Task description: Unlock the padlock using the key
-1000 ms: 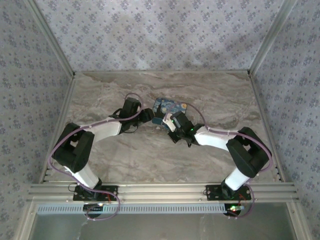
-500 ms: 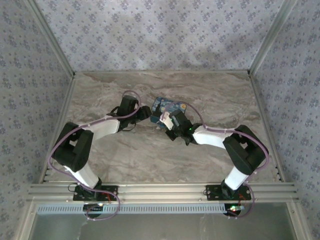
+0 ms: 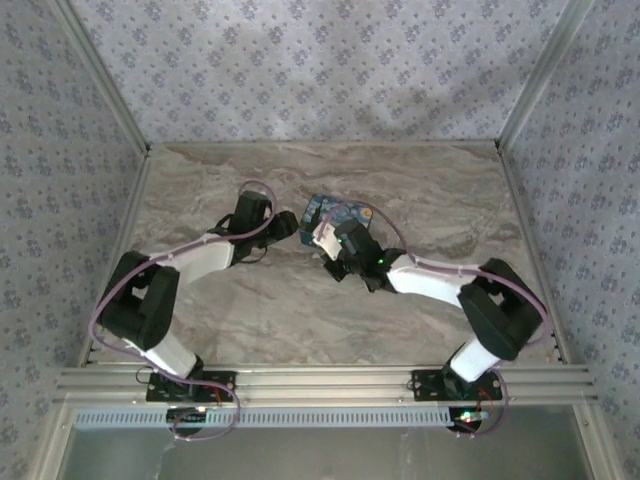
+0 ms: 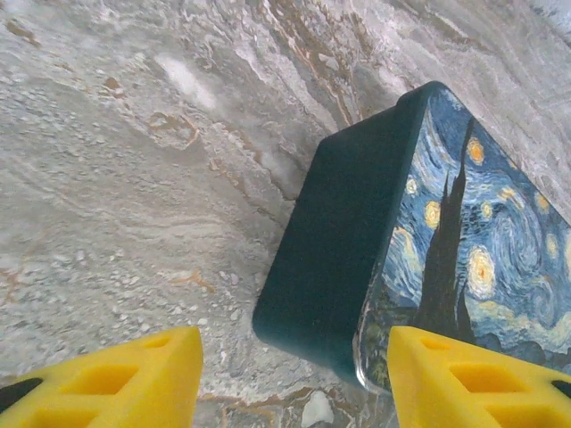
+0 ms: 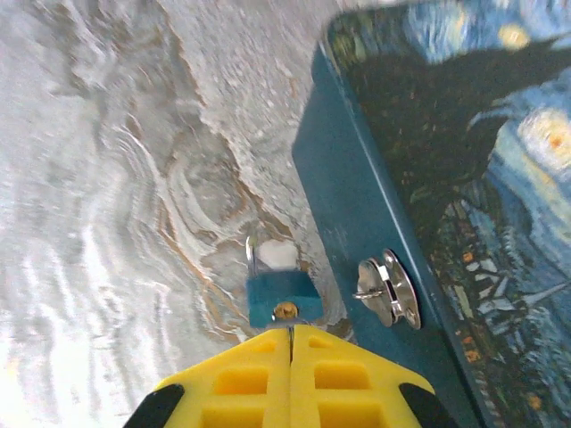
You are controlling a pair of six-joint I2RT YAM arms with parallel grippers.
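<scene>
Two robot arms lean in over a marbled grey table (image 4: 134, 178) toward a rectangular tin (image 4: 343, 232), which has dark teal walls and a lid painted with blue and yellow swirls. The tin lies flat in the far middle of the table. On the right, the right gripper (image 5: 292, 334) is clenched, its two yellow fingers (image 5: 343, 379) pressed flat against each other with no gap. Just beyond their tips lies the padlock (image 5: 281, 299), a very small piece held up off the table close beside the tin's long side wall. Its body looks teal from here, a brass spot faces the fingers, and a silvery shackle (image 5: 252, 254) sits at its far end next to a small white patch (image 5: 278, 254). A thin dark line runs from the seam between the fingers toward the brass spot. It is too fine to tell whether it is the key, or whether the fingertips touch the lock. A round silvery latch (image 5: 390, 290) with a small loop is fixed to the tin's side wall, just to the right of the padlock and apart from it. On the left, the left gripper (image 4: 293, 357) is released, its jaws standing wide on either side of the tin's near rounded corner. One finger (image 4: 116, 379) is well clear of the tin over bare marble. The other sits at the edge of the painted lid, and contact there cannot be made out. From above, both grippers meet at the tin's near-left end, almost nose to nose.
</scene>
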